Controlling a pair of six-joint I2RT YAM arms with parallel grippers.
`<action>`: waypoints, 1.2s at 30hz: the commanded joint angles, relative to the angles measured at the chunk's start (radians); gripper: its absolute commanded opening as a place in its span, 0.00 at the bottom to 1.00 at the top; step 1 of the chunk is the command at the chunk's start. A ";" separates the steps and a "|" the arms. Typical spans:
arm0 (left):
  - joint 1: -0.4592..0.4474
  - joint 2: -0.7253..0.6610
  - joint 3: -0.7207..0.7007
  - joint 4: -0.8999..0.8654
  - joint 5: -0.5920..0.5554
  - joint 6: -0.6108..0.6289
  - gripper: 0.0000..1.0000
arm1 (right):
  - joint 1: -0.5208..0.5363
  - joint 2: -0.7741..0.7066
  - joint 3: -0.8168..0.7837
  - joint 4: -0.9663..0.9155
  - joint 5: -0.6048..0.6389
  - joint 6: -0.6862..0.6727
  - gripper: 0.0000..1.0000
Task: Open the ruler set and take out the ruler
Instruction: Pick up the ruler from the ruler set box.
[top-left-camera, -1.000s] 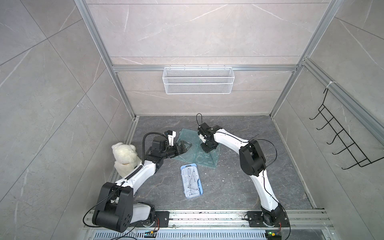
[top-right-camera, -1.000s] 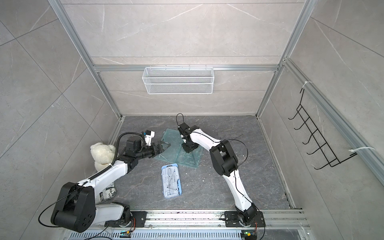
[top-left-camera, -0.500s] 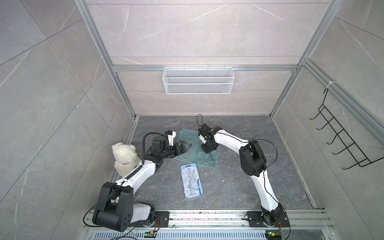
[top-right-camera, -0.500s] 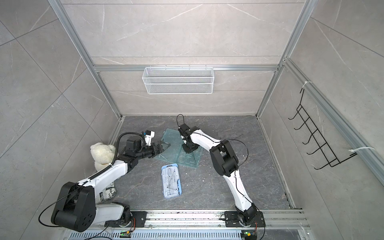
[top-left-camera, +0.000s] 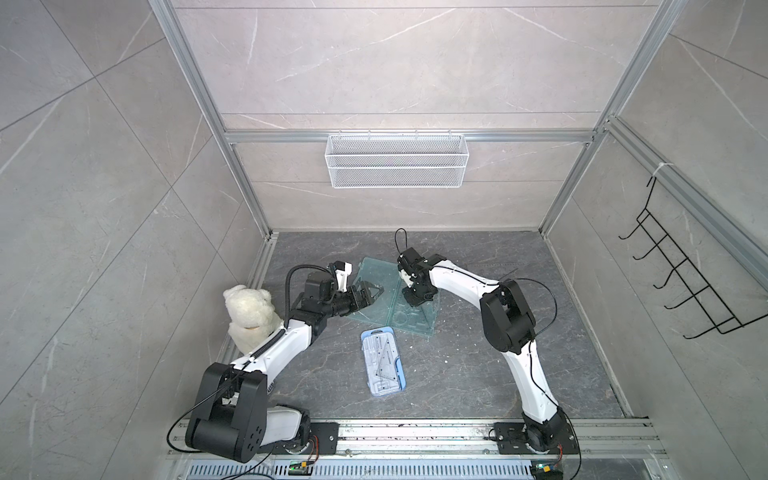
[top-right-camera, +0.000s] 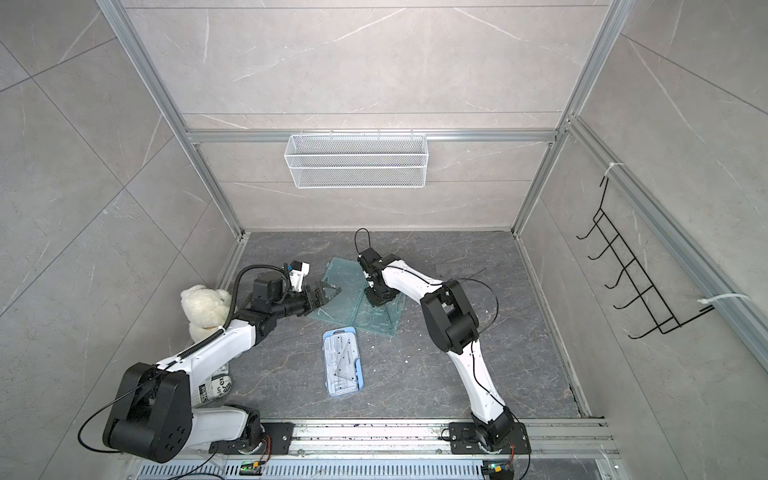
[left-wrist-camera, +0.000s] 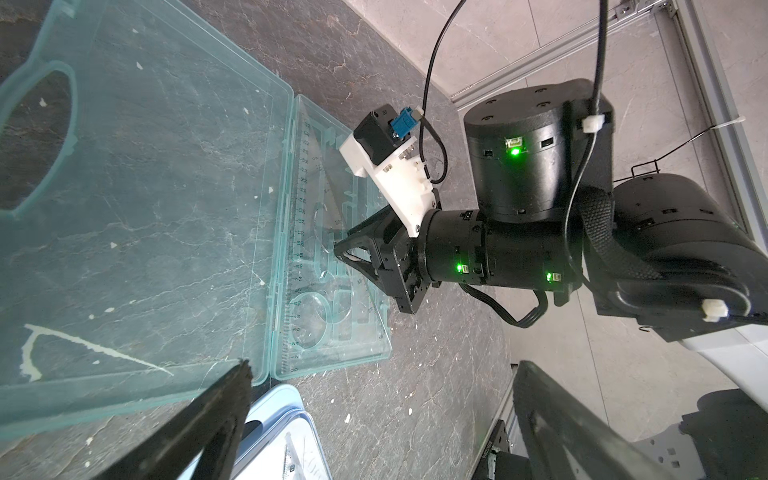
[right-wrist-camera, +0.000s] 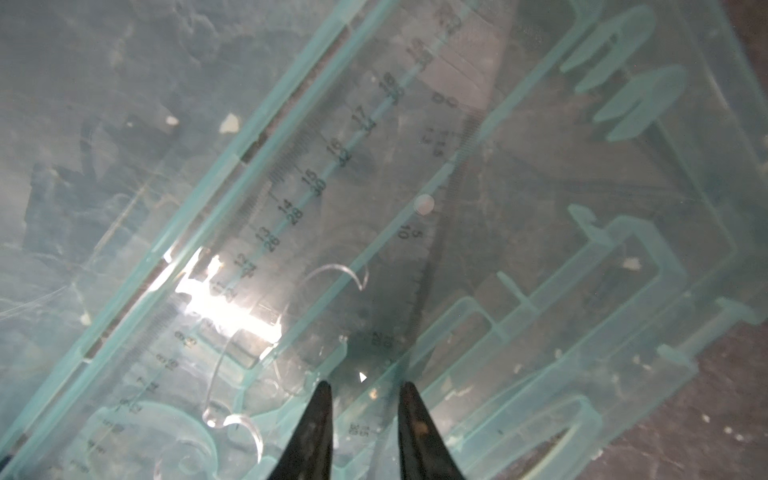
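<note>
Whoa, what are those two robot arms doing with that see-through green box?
The green case already lies open flat on the floor. The right gripper reaches down into the tray half, jaws a little apart, tips among the clear rulers; nothing is lifted yet. The left gripper hovers by the lid half with jaws wide open, holding nothing. A blue case lies untouched nearby.

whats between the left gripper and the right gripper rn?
Only the open lid of the teal ruler case, lying on the floor between left gripper and right gripper. Shows in both top views and the left wrist view.
</note>
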 joint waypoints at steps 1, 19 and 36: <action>0.005 0.005 0.044 -0.006 0.017 0.028 1.00 | 0.000 0.001 -0.035 -0.020 -0.022 0.011 0.23; 0.006 -0.001 0.043 -0.008 0.020 0.028 1.00 | 0.000 -0.052 0.014 -0.020 -0.014 0.065 0.17; 0.006 -0.004 0.044 -0.008 0.024 0.032 1.00 | -0.009 -0.085 0.036 -0.026 -0.006 0.092 0.17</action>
